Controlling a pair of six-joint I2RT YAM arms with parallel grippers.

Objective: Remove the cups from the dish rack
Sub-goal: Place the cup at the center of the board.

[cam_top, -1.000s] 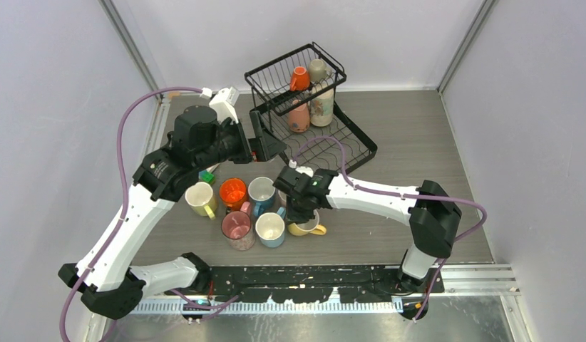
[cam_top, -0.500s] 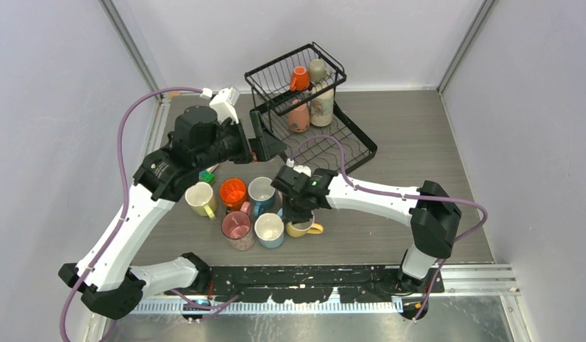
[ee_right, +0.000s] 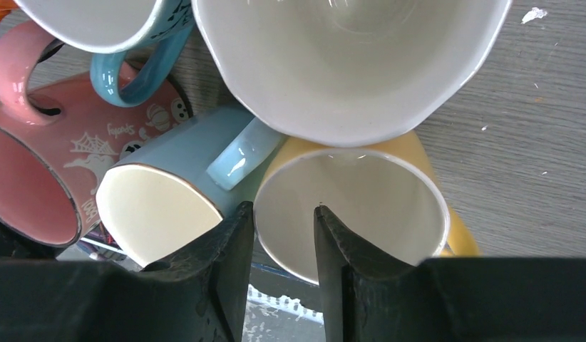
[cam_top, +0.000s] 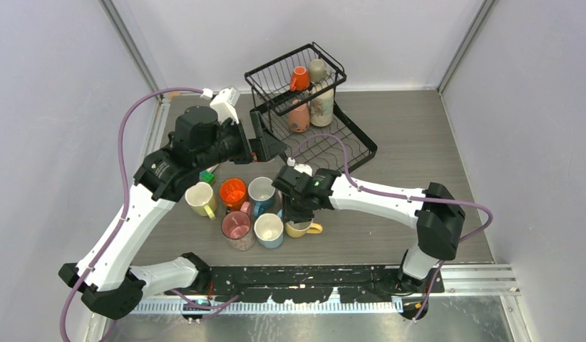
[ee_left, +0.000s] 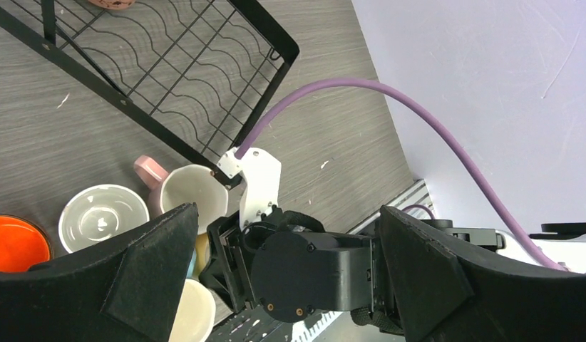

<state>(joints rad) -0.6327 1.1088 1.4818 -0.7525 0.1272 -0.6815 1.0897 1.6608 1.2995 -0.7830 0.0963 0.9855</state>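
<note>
Yellow cup point(ee_right: 361, 206) is being straddled by the right hand point(ee_right: 284, 211), parted, not clamped (a release, seemingly), on the table point(cam_top: 418, 157) among unloaded cups point(cam_top: 269, 229); left hand point(ee_left: 288, 210) is being held wide apart by the dish rack point(cam_top: 351, 139)

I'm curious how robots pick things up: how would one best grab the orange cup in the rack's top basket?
Probably from straight above, since the top basket is open upward. Pinch the orange cup by its handle, which seems to stick out away from the neighbouring beige cup.

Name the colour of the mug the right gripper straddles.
The mug is yellow; best in right wrist view.
</note>
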